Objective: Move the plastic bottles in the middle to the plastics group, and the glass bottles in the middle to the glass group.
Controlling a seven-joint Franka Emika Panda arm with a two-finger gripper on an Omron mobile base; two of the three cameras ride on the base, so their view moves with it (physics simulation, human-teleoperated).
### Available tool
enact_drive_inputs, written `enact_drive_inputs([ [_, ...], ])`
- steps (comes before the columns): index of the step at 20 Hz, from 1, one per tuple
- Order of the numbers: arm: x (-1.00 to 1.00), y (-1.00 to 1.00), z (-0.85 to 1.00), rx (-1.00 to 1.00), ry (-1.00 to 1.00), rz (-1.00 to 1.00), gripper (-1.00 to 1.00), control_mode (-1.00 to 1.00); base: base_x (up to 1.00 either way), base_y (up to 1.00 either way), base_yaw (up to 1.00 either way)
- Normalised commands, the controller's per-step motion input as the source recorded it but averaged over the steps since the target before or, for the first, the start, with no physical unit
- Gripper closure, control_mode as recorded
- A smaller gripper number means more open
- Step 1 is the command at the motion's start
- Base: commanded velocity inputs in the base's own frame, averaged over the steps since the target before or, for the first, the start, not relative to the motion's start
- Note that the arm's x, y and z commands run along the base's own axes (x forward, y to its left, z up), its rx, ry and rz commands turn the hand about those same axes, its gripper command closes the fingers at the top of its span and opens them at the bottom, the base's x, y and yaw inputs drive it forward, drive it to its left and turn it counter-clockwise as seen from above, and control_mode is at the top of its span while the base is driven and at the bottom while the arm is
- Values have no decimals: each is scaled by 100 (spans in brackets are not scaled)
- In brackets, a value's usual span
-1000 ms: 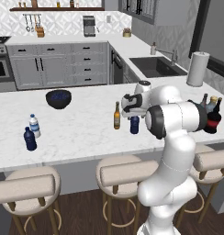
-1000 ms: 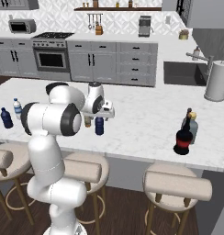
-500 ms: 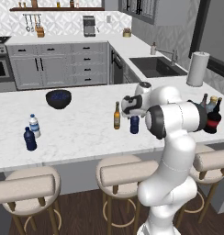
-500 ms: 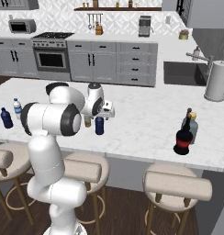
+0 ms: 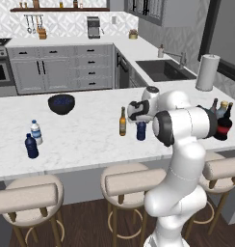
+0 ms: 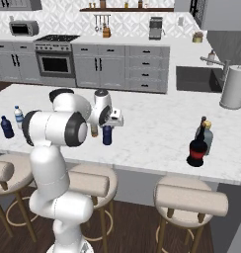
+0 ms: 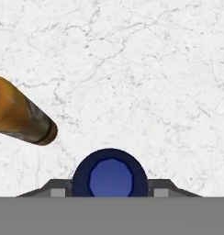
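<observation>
My gripper points straight down over the middle of the counter. Its fingertips press against both sides of the stubby navy-blue plastic bottle, which stands upright on the marble. Just beside it stands the slim amber glass bottle. The plastics group, a navy bottle and a clear water bottle, is at the far left. At the far right, the squat dark bottle with a red label stands by the teal bottle and the grey-blue bottle.
A dark bowl sits on the counter toward the back left. A paper towel roll stands at the back right near the sink. Padded stools line the counter's front edge.
</observation>
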Motion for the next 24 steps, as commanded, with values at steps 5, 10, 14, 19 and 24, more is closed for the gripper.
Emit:
enact_drive_inputs([
  [5, -59, 4, 8, 0, -1, 1, 100, -100, 0, 0, 0],
  [10, -63, 43, 10, 0, 0, 9, 100, -100, 0, 0, 0],
  [14, -34, 62, 25, 0, 0, 10, 100, -100, 0, 0, 0],
  [19, -23, 61, 11, 0, 0, 12, 100, -100, 0, 0, 0],
  [24, -20, 89, 5, 0, 0, 12, 100, -100, 0, 0, 0],
])
